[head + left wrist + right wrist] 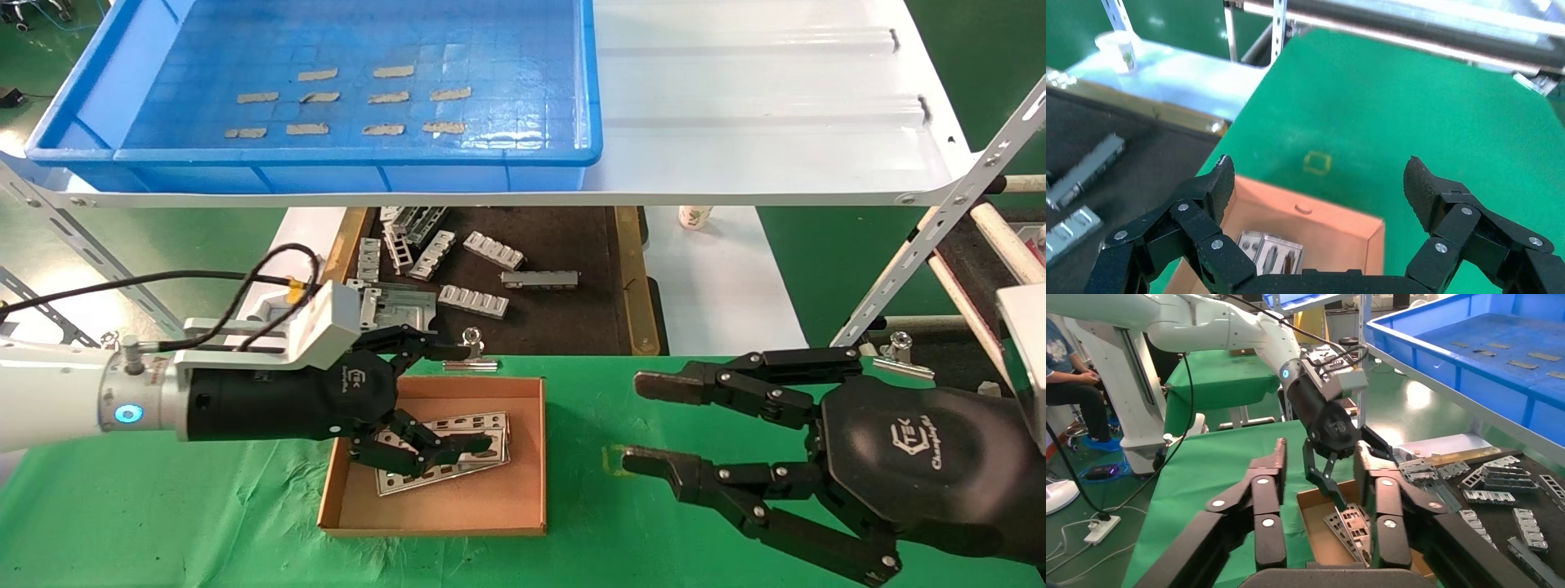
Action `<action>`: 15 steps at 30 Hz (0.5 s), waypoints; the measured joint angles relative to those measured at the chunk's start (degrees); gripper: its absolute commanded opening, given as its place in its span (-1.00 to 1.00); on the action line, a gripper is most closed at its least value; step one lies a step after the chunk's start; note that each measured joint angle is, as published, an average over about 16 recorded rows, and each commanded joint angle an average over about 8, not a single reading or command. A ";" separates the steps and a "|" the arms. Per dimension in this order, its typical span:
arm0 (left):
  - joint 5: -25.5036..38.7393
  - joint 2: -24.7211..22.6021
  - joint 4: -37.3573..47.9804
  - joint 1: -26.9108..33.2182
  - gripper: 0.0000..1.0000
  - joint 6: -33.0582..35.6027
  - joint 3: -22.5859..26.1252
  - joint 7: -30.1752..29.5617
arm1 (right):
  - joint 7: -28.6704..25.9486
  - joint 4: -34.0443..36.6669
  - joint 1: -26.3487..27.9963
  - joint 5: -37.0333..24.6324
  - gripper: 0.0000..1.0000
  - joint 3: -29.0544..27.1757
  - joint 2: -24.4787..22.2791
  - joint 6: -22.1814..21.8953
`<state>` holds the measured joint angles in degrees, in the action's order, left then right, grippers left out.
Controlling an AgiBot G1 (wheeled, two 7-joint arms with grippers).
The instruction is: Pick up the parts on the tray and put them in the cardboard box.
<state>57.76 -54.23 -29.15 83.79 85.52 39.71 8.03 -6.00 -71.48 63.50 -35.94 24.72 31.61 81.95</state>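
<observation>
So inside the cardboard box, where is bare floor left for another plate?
The cardboard box has bare floor along its near wall and right side. The stacked parts fill the middle toward the far wall, with the left gripper open over them. The right gripper hangs open over green cloth.

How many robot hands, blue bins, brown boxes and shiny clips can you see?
Grippers: 2, the left gripper and the right gripper
Blue bin: 1
Cardboard box: 1
Silver clips: 2, near clip behind the box, far clip by the right gripper
Total: 6
</observation>
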 measured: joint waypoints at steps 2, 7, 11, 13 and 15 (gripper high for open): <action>-0.83 1.00 -2.32 -1.16 1.00 0.01 -1.23 -0.98 | 0.00 0.00 0.00 0.00 1.00 0.00 0.00 0.00; -2.89 3.49 -8.07 -4.04 1.00 0.03 -4.30 -3.41 | 0.00 0.00 0.00 0.00 1.00 0.00 0.00 0.00; -4.55 5.49 -12.71 -6.36 1.00 0.05 -6.77 -5.37 | 0.00 0.00 0.00 0.00 1.00 0.00 0.00 0.00; -5.37 6.48 -15.00 -7.50 1.00 0.06 -8.00 -6.34 | 0.00 0.00 0.00 0.00 1.00 0.00 0.00 0.00; -6.20 7.48 -17.31 -8.66 1.00 0.07 -9.23 -7.32 | 0.00 0.00 0.00 0.00 1.00 0.00 0.00 0.00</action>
<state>51.57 -46.74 -46.46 75.13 85.59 30.48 0.71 -6.00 -71.48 63.50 -35.94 24.72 31.61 81.95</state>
